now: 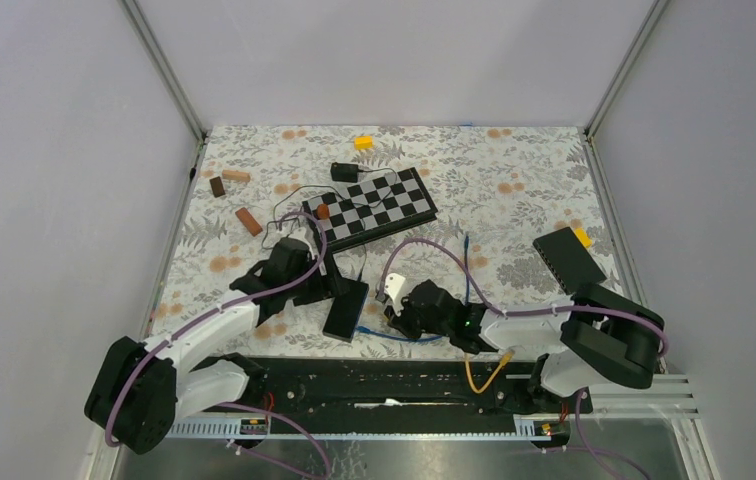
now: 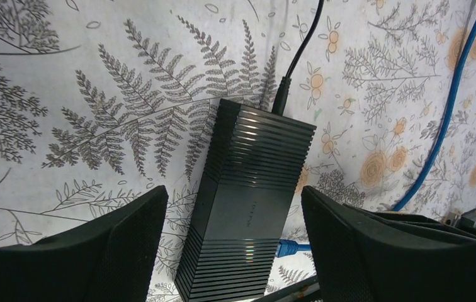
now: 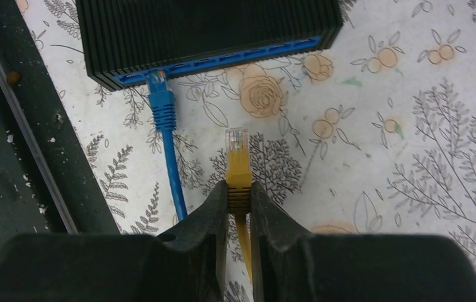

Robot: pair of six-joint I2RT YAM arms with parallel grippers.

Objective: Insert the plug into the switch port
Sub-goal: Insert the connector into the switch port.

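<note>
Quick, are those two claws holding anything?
Left gripper: fingers open, empty, over the black ribbed switch box.
Right gripper: closed on the yellow cable plug.

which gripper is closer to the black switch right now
Left. The left gripper is over the switch, its open fingers on either side of it. The right gripper holds the yellow plug short of the switch's port side, apart from it.

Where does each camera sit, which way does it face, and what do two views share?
Top external: above, behind the bases, looking down at the table; left arm and right arm show.
Left wrist: above the switch, looking down; its open fingers flank it.
Right wrist: low, facing the switch's ports; its fingers pinch the yellow plug.
Shared: both wrist views show the switch and blue cable.
</note>
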